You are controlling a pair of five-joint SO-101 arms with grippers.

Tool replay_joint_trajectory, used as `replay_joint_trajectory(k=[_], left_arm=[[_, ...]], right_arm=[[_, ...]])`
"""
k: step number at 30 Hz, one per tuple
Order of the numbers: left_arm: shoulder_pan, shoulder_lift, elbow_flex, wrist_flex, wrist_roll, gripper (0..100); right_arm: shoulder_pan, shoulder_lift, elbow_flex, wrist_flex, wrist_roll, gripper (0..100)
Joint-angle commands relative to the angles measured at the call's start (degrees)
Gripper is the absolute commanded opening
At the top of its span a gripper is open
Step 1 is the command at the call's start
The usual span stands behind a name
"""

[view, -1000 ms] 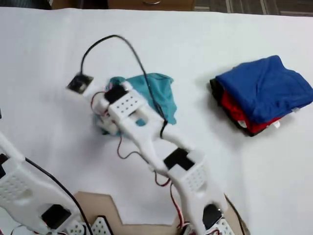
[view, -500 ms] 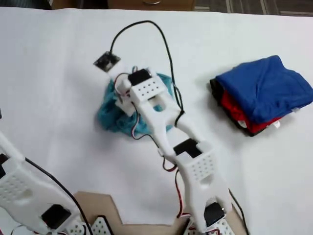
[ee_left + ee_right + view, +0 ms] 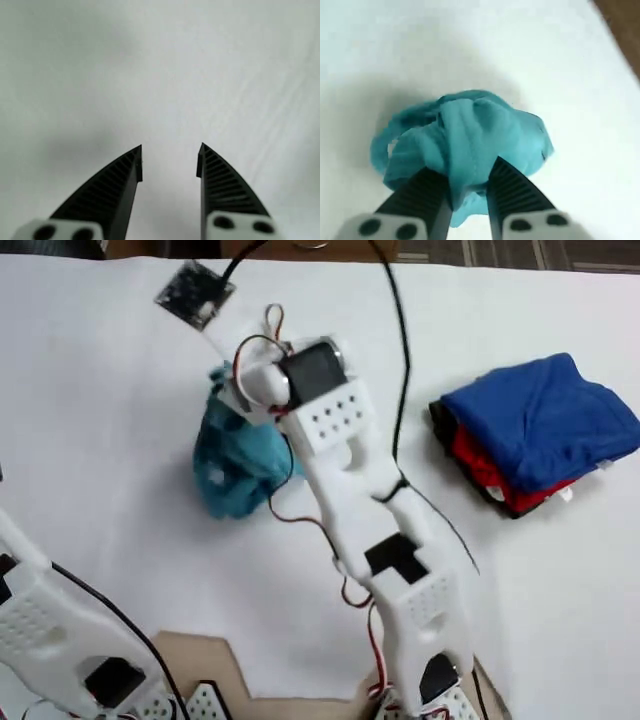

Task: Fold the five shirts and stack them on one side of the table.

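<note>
A teal shirt (image 3: 238,462) hangs bunched up, its lower part on the white table (image 3: 110,390) left of centre. My right gripper (image 3: 468,186) is shut on a fold of the teal shirt (image 3: 470,127), holding it from above; in the high view the right arm's head (image 3: 315,390) is over the shirt's top. At the right stands a folded stack: a blue shirt (image 3: 545,418) on top, a red one (image 3: 478,466) under it, a black one (image 3: 443,426) at the bottom. My left gripper (image 3: 170,162) is open over bare table, nothing between its fingers.
The left arm (image 3: 50,625) sits at the near left corner. A brown cardboard piece (image 3: 205,660) lies at the near edge between the arm bases. Black cables (image 3: 400,370) loop above the right arm. The table's far edge (image 3: 450,262) runs along the top.
The right arm has risen and swung toward the far side with the teal shirt, pulling it partly off the table into a hanging bunch. The left arm has kept still.
</note>
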Motion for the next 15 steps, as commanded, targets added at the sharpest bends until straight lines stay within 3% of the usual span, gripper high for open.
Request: replay_joint_trajectory(k=[1, 10, 15], left_arm=[[-0.09, -3.6, -2.33, -0.88, -0.53, 18], [-0.09, -2.9, -2.33, -0.88, -0.44, 18], [-0.09, 0.53, -2.42, -0.7, -0.35, 18]], right_arm=[[-2.15, -6.9, -7.56, 1.01, 0.53, 2.2], [-6.29, -12.0, -16.53, 0.66, 0.53, 2.2], [-4.7, -11.91, -16.26, 0.75, 0.53, 2.2]])
